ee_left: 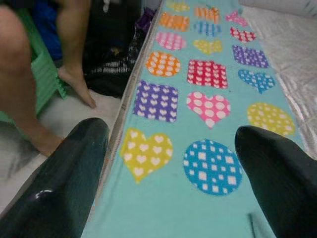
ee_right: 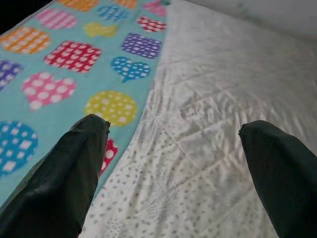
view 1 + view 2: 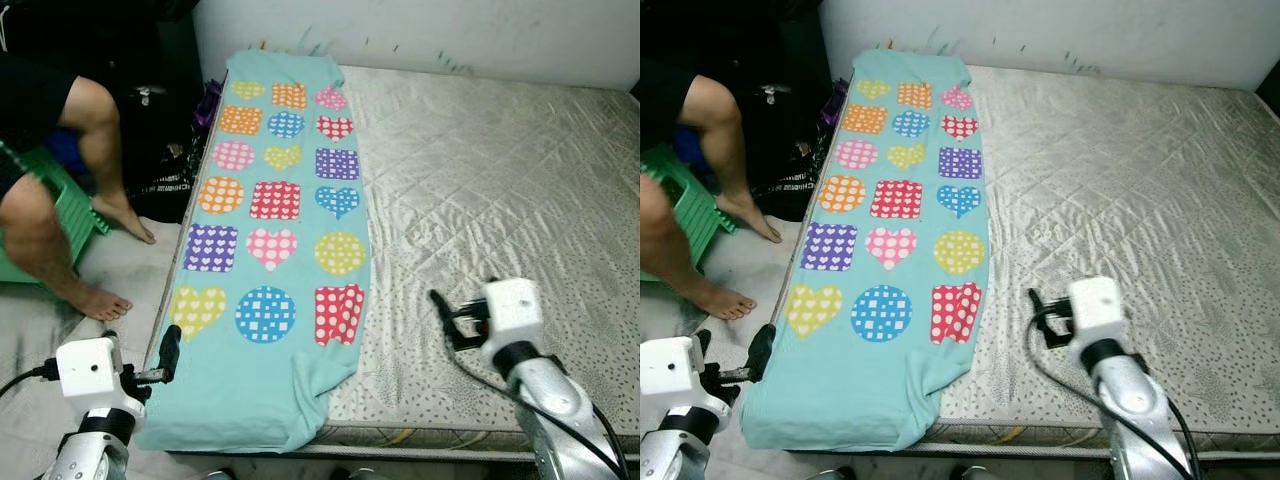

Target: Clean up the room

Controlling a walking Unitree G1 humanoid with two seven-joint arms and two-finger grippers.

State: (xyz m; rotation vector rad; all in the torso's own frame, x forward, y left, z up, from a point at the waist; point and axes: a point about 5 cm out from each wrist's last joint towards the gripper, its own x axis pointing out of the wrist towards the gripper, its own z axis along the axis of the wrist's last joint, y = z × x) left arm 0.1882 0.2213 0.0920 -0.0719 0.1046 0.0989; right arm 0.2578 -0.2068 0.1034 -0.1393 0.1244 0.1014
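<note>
Your teal patterned blanket (image 3: 275,250) lies folded in a long strip along the mattress (image 3: 480,190) left edge, its near end drooping over. Both the left gripper (image 1: 173,163) and right gripper (image 2: 173,163) hover spread wide, empty. Watch the seated person's feet (image 3: 100,300) nearby; a careless tug could drag it onto them.

A bare quilted mattress (image 3: 480,190) in pale silvery fabric was seen filling most of the room, pushed up against a white wall (image 3: 430,30) marked with faint scribbles. To its left, a strip of pale floor (image 3: 115,270) was lit evenly, with a green plastic stool (image 3: 70,205) set on it and dark bags (image 3: 165,150) piled in the shadowed corner by the head of the bed. A person's bare legs (image 3: 50,230) were seen beside the stool, feet on the floor.
</note>
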